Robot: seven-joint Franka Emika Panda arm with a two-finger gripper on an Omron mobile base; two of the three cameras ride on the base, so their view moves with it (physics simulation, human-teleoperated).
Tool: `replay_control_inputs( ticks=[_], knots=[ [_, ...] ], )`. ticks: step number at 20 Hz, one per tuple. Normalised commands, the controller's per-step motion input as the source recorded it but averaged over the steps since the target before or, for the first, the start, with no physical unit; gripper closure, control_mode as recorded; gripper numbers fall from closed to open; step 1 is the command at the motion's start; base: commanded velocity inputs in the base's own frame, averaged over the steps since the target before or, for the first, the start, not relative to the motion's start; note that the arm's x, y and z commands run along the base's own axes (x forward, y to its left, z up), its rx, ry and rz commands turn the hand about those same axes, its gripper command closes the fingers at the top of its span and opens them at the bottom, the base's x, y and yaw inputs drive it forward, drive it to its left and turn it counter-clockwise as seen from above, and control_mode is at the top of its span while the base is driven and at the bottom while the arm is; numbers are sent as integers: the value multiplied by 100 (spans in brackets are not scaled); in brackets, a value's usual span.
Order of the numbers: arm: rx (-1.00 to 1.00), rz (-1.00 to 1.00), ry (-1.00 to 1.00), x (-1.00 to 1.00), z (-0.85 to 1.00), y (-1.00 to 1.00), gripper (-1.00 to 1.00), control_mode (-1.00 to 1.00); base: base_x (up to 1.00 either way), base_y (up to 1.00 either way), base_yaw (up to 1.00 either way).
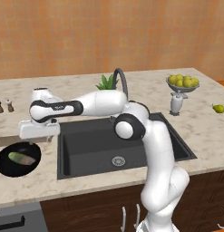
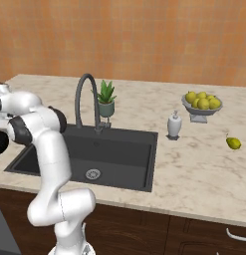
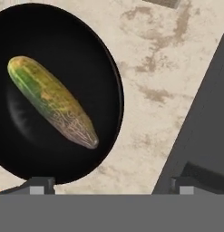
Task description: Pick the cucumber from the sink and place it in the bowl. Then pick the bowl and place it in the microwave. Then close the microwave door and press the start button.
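Gripper (image 3: 111,186) spread wide, nothing between the fingertips (image 3: 41,185), nothing touched; hanging just above the near rim of the bowl (image 3: 99,59). Cucumber (image 3: 52,102) lying loose inside the bowl, slantwise, green-yellow fading to a brownish tip. Bowl on the stone counter (image 3: 168,59), just beside the sink (image 3: 204,136) edge.

Left base view: hand (image 1: 38,130) at the end of the outstretched arm, over the bowl (image 1: 7,167) left of the sink (image 1: 95,145), cucumber (image 1: 21,157) inside; two small shakers (image 1: 4,106) behind. Right base view: faucet (image 2: 87,99), potted plant (image 2: 106,102), soap bottle (image 2: 174,125), fruit bowl (image 2: 201,103), lone pear (image 2: 233,143) on the counter's right.
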Motion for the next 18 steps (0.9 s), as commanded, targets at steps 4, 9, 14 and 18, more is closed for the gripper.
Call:
replay_control_inputs(
  ticks=[4, 9, 14, 18],
  knots=[
    [0, -16, 12, 23, -9, 0, -100, -100, 0, 0, 0],
    [0, -15, 6, 20, -6, 18, -100, -100, 0, 0, 0],
    [-2, -14, 4, 8, -8, 19, -100, -100, 0, 0, 0],
    [-1, -3, 4, 0, -15, -2, -100, -100, 0, 0, 0]
  ],
)
